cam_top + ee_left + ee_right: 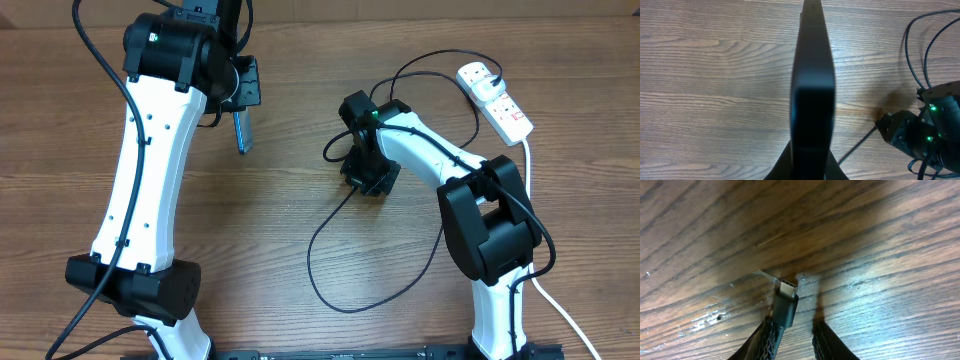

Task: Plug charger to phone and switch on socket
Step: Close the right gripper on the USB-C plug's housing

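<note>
**Step in hand, in our judgement:** taking up the charger's plug-in end.

The right pincer (792, 341) sits low over the table (260, 230). Its jaws stand apart, with the connector tip (788, 289) of the charger (330, 255) between them. The tip lies against one finger (765, 339) and a gap shows to the other, so we record no firm grip. The rest of the charger trails behind this pincer in a loose loop.

The left pincer (243, 95) is clamped on the phone (240, 132), which juts edge-on just beyond its fingertips, well apart from the right pincer.

The socket (497, 100) lies well off behind the right pincer, with nothing touching its switches.

**Next move, as we judge it:** close squarely on the connector without twisting it, lift, then line it up with the phone's port. We cannot tell which edge carries the port.
</note>
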### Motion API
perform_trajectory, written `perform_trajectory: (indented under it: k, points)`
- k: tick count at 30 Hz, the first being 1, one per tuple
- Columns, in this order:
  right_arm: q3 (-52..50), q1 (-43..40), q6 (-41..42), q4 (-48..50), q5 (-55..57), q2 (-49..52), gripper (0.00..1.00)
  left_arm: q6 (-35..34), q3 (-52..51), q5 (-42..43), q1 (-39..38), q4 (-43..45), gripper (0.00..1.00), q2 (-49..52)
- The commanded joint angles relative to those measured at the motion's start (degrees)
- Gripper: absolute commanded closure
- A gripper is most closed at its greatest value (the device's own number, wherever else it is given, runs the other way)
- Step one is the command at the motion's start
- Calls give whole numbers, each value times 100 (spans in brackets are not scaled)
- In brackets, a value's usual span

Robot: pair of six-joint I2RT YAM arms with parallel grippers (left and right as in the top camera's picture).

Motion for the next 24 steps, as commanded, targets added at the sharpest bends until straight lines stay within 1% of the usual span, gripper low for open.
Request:
perform_trajectory:
  k: [1,7,9,14,16,24]
  points:
    - [87,52,28,17,90,125,75,-122,46,-68,-24,42,96,-72]
    - [76,81,155,52,85,190,78,-122,46,-68,-26,42,96,-72]
    - [76,81,153,39,74,223,82,-122,46,-68,-31,44,96,-72]
    - [76,81,153,52,57,236,83,-122,46,-68,-31,39,96,-72]
    - [76,81,155,57,31,236,87,-122,46,-68,-31,42,96,-72]
    - [76,81,153,79,33,236,90,-122,46,-68,-31,39,96,-72]
